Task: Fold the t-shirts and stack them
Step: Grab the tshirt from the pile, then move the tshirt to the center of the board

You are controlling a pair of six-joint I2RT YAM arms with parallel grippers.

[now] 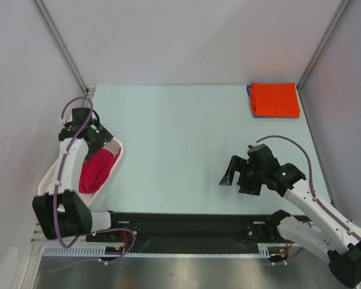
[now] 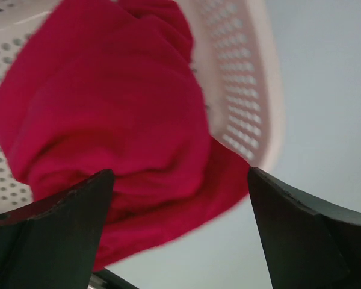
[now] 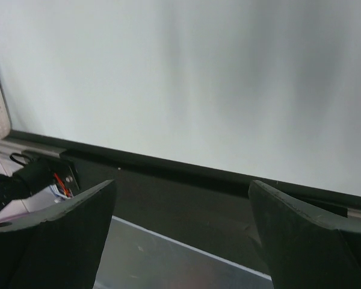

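Plain pale walls with grey corner struts close in a smooth, matte, pale blue-green table (image 1: 180, 138), fronted by a black rail (image 1: 186, 224). At the left edge a white plastic basket (image 1: 48, 178), its wall pierced with rows of small round holes, lies tilted. The red shirt (image 1: 97, 168) is bunched in soft folds inside it, one fold spilling over the rim. The left gripper (image 1: 100, 136) hangs just over the cloth with its dark fingers spread wide and nothing between them; whether they touch the shirt cannot be told. Right of centre, near the rail, the right gripper (image 1: 237, 177) is poised above bare table, jaws likewise wide apart and empty. In the far right corner the orange shirt (image 1: 276, 100), folded to a neat rectangle, lies on the blue shirt (image 1: 250, 95), of which only a thin edge shows.
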